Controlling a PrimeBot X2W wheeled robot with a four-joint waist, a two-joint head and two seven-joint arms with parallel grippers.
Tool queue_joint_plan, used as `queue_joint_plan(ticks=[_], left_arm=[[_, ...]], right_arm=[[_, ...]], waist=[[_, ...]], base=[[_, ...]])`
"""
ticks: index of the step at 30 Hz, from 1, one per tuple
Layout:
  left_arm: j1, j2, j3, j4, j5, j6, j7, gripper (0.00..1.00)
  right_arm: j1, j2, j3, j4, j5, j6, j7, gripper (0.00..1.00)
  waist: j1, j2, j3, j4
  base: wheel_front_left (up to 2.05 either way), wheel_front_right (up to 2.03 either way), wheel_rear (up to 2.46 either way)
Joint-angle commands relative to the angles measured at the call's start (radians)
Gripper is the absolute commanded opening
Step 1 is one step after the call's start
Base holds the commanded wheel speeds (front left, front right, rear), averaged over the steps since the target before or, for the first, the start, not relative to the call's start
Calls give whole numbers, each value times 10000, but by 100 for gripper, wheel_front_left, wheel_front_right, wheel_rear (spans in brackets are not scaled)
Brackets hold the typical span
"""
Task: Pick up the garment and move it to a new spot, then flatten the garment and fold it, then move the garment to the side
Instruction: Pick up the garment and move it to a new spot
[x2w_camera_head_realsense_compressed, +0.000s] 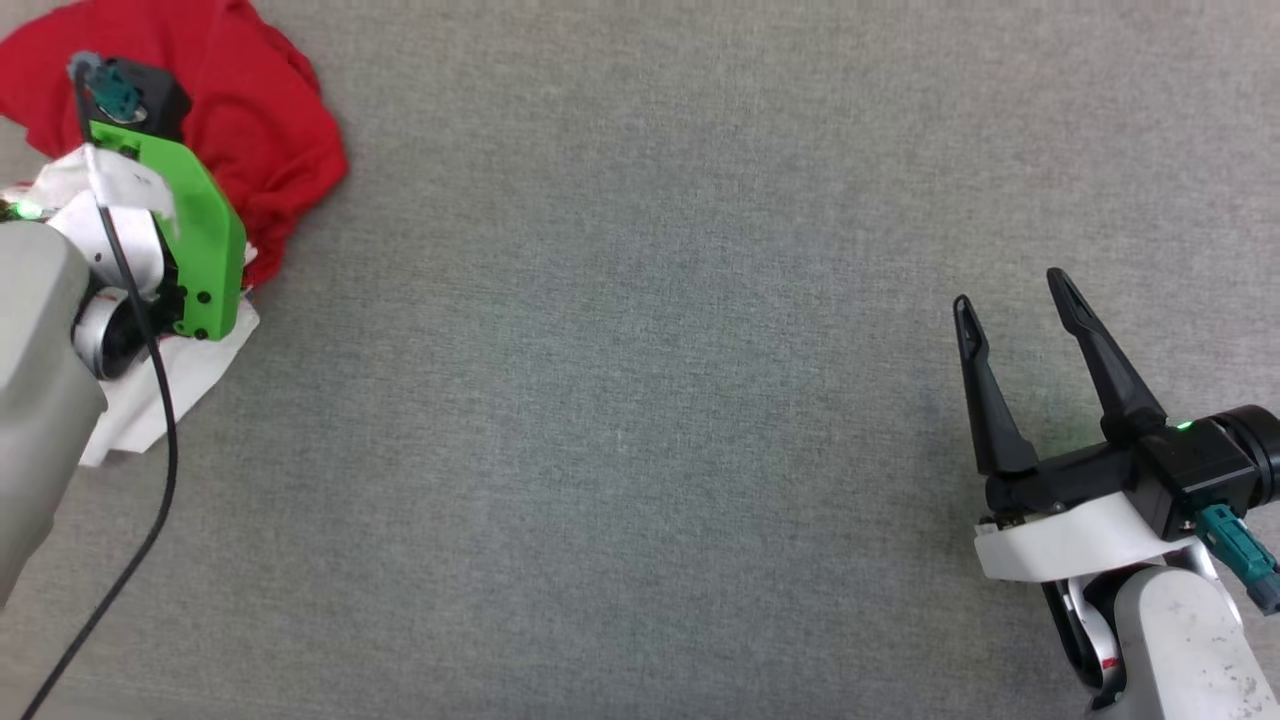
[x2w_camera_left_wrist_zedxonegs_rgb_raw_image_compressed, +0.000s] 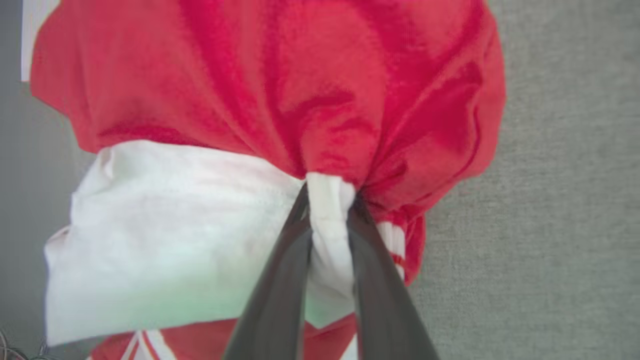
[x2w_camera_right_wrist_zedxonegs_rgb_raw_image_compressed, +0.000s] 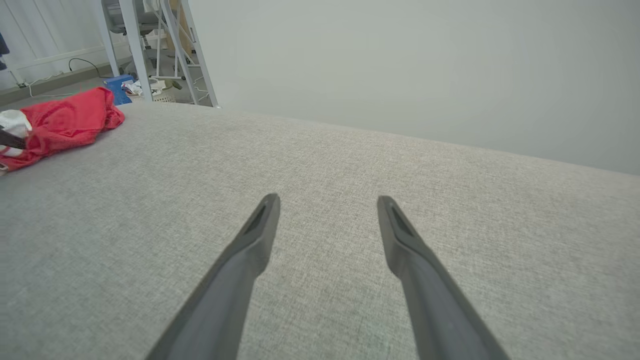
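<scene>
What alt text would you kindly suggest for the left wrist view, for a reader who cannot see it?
The left pincer is closed on a bunched white fold of the garment, a crumpled red shirt with a white sleeve and red-and-white striped trim. A grey fabric surface shows to the right of it.

Garment (x2w_camera_head_realsense_compressed: 270, 130) was cut off at top & left edges of head view, part hidden under green bracket (x2w_camera_head_realsense_compressed: 205, 240). Left gripper (x2w_camera_left_wrist_zedxonegs_rgb_raw_image_compressed: 330, 195) fingers were blurred in left wrist view; floor clutter (x2w_camera_right_wrist_zedxonegs_rgb_raw_image_compressed: 145, 89) in rt wrist view was too small to ID.
</scene>
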Motion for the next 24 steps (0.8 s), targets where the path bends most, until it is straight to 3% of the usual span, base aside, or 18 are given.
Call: queue_joint_plan(ticks=[1,7,13,18,24], left_arm=[[-18,-60,-119,-55,155,-28,-513,0],[-589,51,-635,-638,813,-28,-2105,0],[-907,-186,-1346,-1461,1386,-28,-2882,0],[-1247,-1045,-2177,-2676,2038,-29,-3417,0],[-1473,-2091,-2991,-2965,2388,-29,-3756,0]], right_arm=[[111,31,-18,34,98,19,-92,100],[383,178,-62,86,207,19,-92,100],[564,342,-113,97,266,19,-92,100],[681,527,-267,61,341,19,-92,100],[712,582,-497,15,429,19,-92,100]], waist=[[-1,0,-499,145],[-1,0,-1348,197],[-1,0,-1902,-81],[-1,0,-2146,-1186],[-1,0,-1987,-1981]], base=[[0,0,0],[0,0,0],[0,0,0],[0,0,0],[0,0,0]])
